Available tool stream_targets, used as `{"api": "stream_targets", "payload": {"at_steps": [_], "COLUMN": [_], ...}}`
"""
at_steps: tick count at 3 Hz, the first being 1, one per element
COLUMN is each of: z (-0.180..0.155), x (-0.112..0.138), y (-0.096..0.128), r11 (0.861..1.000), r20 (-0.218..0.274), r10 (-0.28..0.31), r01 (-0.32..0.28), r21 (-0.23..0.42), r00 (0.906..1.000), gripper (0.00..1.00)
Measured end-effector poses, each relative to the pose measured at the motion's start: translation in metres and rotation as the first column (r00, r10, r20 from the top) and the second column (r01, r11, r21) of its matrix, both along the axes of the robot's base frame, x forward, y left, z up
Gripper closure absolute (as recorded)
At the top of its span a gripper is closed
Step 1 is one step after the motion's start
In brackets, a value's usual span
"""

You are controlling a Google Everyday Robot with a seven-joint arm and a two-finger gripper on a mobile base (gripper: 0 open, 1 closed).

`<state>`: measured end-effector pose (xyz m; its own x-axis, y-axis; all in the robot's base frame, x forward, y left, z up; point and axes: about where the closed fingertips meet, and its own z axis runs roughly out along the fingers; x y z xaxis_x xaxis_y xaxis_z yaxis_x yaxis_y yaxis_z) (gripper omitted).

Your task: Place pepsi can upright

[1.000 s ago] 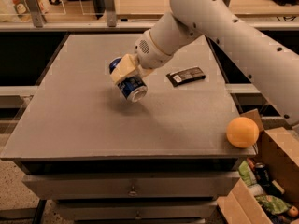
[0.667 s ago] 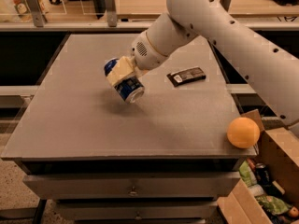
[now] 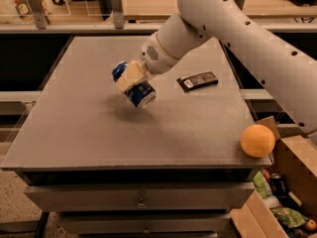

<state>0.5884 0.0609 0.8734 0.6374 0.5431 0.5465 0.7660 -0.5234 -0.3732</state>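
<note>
The pepsi can is blue with a silver end that faces down and toward me. It is tilted and held a little above the grey table, left of centre. My gripper reaches in from the upper right on the white arm. Its cream fingers are shut around the can's middle.
A flat black wrapped bar lies on the table right of the can. An orange sits at the table's front right corner. A cardboard box with clutter and a dark can stands on the floor at the right.
The gripper and the can have shifted slightly left; the can stays tilted in the grip.
</note>
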Motion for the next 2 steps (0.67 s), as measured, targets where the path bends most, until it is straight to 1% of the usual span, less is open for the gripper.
{"api": "stream_targets", "payload": {"at_steps": [1,2], "z": [0.0091,0.0084], "x": [-0.0075,-0.0129], "y": [-0.0034,-0.0064], "r11": [0.988,0.971], "r20": [0.055,0.098], "r10": [0.154,0.240], "r01": [-0.156,-0.241], "r21": [0.023,-0.001], "r00": [0.9865,0.9658], "gripper": [1.00,1.00]}}
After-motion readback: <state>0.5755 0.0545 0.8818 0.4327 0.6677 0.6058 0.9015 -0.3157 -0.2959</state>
